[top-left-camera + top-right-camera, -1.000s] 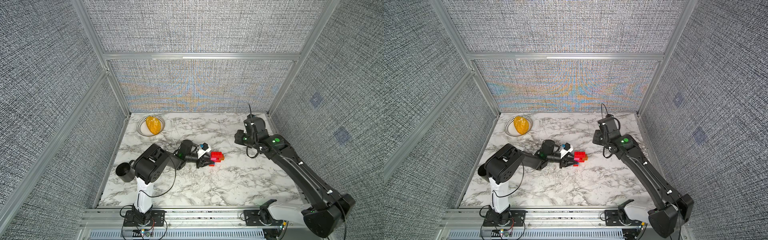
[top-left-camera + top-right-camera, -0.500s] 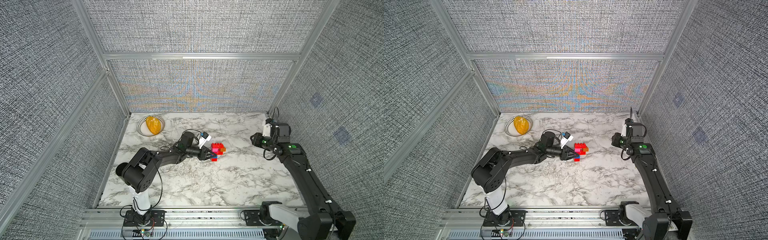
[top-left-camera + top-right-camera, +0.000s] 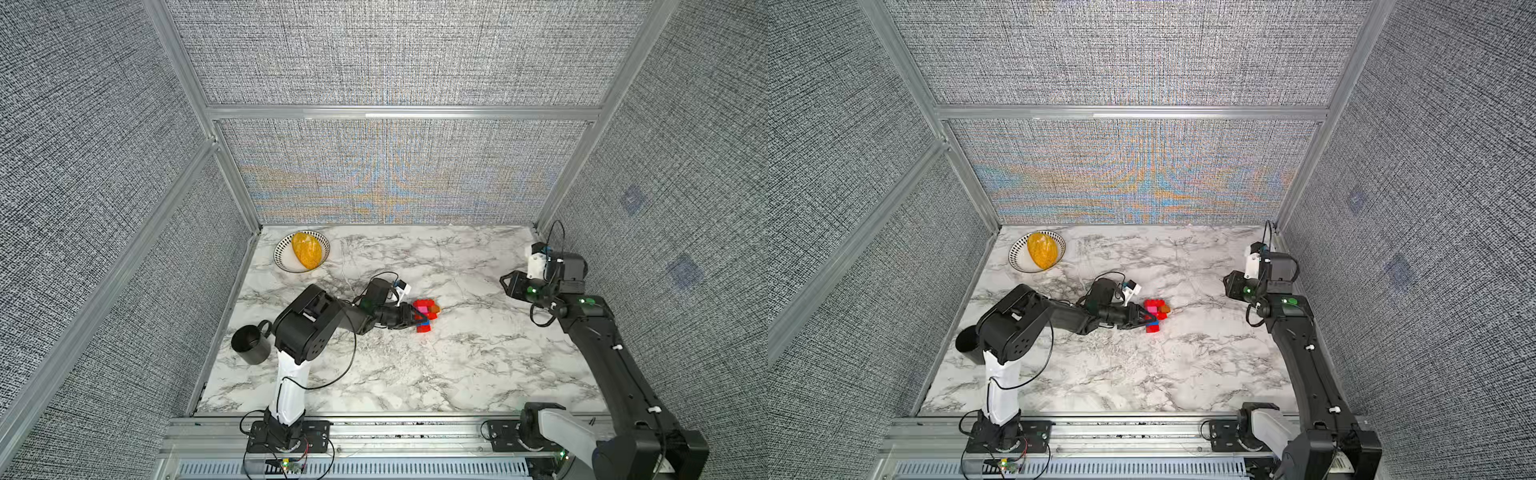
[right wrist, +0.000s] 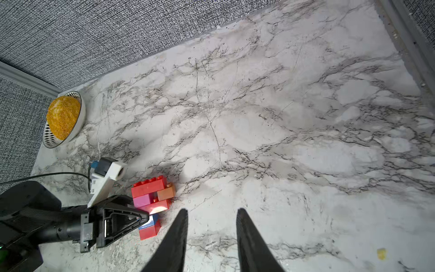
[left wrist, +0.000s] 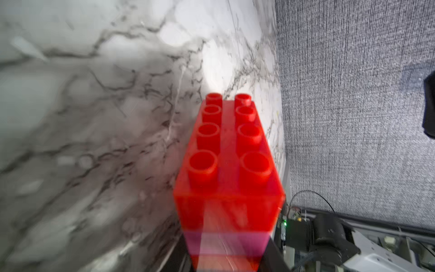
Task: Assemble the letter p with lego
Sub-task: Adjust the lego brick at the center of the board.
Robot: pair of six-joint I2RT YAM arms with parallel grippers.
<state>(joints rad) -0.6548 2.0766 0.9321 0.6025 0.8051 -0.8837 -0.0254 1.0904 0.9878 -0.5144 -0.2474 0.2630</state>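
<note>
Your right arm (image 3: 590,332) is off mid-table (image 3: 415,374), pulled back to its right edge, with the right gripper (image 4: 211,210) now well apart from the letter p (image 3: 424,311). Your left arm (image 3: 307,320) folds back from its stretch half a second ago, bringing it slightly nearer the front.

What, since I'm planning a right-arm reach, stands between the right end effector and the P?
Nothing visible: bare table lies between the open right end effector and the P. The left end effector grips the P from its left side.
</note>
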